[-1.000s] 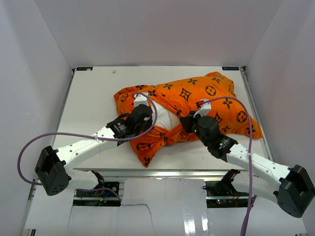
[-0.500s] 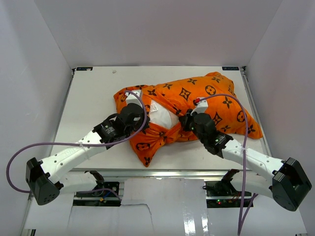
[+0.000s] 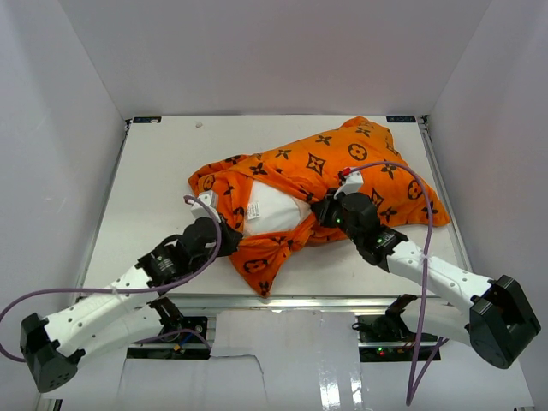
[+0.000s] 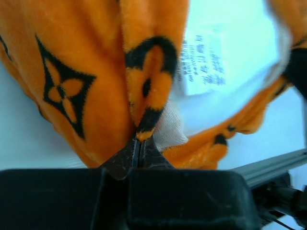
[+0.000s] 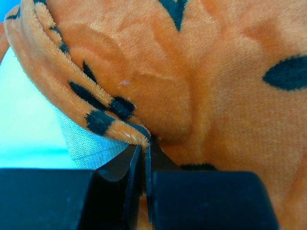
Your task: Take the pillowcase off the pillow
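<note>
The orange pillowcase (image 3: 342, 163) with black motifs lies across the middle of the table, its opening facing the arms. The white pillow (image 3: 272, 208) shows through that opening. My left gripper (image 3: 228, 241) is shut on the opening's near-left edge; the left wrist view shows the jaws (image 4: 139, 143) pinching an orange fold (image 4: 144, 86) with pale lining beside it, and the pillow (image 4: 235, 38) beyond. My right gripper (image 3: 328, 212) is shut on the opening's right edge; the right wrist view shows the jaws (image 5: 145, 146) closed on the orange hem (image 5: 115, 122) over pale lining (image 5: 84, 141).
A printed white label (image 3: 253, 210) is on the pillow, also in the left wrist view (image 4: 201, 60). The white table (image 3: 154, 163) is boxed in by white walls on three sides. A metal rail (image 3: 342, 300) runs along its near edge. Purple cables (image 3: 402, 175) loop over both arms.
My left gripper has pulled back toward the near left with the pillowcase edge in it. The opening has widened and more white pillow shows. The right gripper has stayed nearly in place.
</note>
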`<state>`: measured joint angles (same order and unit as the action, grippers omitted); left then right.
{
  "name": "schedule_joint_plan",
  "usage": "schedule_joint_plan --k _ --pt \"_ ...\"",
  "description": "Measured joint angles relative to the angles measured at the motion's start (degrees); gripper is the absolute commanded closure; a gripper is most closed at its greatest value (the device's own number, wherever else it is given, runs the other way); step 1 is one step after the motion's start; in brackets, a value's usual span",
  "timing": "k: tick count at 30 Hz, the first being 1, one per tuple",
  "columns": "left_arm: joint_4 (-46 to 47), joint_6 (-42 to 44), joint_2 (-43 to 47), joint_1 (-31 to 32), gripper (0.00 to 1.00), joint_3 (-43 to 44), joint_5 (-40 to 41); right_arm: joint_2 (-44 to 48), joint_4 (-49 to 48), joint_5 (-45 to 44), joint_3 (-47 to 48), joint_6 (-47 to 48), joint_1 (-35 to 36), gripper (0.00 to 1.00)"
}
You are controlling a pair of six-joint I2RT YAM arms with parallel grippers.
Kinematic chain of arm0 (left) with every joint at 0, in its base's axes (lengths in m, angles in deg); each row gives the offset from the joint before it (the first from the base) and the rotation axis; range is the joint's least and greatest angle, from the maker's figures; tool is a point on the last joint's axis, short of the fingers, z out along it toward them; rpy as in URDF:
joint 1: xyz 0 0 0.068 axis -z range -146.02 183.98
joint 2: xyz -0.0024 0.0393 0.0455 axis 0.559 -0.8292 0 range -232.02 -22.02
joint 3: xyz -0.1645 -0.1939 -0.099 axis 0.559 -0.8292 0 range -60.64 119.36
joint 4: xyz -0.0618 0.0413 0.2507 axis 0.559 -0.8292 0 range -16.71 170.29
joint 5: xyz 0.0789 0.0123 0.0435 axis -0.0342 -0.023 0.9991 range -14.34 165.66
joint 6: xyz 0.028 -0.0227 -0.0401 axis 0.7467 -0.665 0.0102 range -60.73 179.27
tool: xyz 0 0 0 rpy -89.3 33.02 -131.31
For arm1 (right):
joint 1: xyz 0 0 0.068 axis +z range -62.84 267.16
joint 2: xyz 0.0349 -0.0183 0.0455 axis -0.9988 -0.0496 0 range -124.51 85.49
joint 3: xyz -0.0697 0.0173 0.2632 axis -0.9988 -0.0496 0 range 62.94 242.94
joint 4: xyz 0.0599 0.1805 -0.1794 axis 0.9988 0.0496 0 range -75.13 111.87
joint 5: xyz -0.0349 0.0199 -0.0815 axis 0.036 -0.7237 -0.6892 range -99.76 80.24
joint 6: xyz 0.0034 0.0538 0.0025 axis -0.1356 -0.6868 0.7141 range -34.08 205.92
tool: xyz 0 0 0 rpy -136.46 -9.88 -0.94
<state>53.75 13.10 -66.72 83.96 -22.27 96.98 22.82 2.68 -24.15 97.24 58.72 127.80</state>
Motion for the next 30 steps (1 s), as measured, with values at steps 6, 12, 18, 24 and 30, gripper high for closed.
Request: schedule_joint_plan --k 6,12,18,24,30 --pt "3.4 -3.7 -7.5 0.0 1.0 -4.3 2.9 2.4 2.3 5.6 0.0 1.5 -0.6 0.78" --pt "10.6 -1.1 -3.5 0.1 1.0 -8.7 4.4 7.9 6.3 12.8 2.6 8.2 0.0 0.46" --pt "14.5 2.4 -9.0 0.1 1.0 -7.5 6.1 11.1 7.0 19.8 10.9 17.7 4.0 0.33" --pt "17.0 4.4 -12.0 0.1 1.0 -6.7 7.5 2.2 7.9 21.9 23.2 26.0 10.6 0.3" --pt "17.7 4.6 -10.6 0.0 1.0 -6.3 8.6 -12.8 10.4 18.4 26.2 29.5 17.7 0.18"
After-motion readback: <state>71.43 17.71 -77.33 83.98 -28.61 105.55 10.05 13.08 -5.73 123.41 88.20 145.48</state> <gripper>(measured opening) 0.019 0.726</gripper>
